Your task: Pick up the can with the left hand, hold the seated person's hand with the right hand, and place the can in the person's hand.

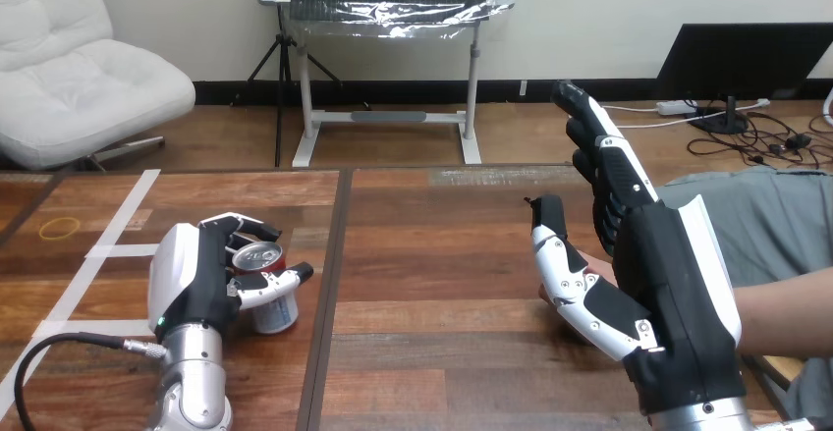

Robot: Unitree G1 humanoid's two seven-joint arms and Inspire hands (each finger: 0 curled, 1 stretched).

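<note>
While your left hand (192,279) clasps the red-and-silver metal can (267,298), your spread right hand (678,284) stands beside the person's hand (599,276); letting go should follow.

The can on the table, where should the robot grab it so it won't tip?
Round its side wall, about the middle, coming from the left. The can stands upright and is round, so the left hand can wrap it, fingers behind and thumb in front, as it does here.
</note>
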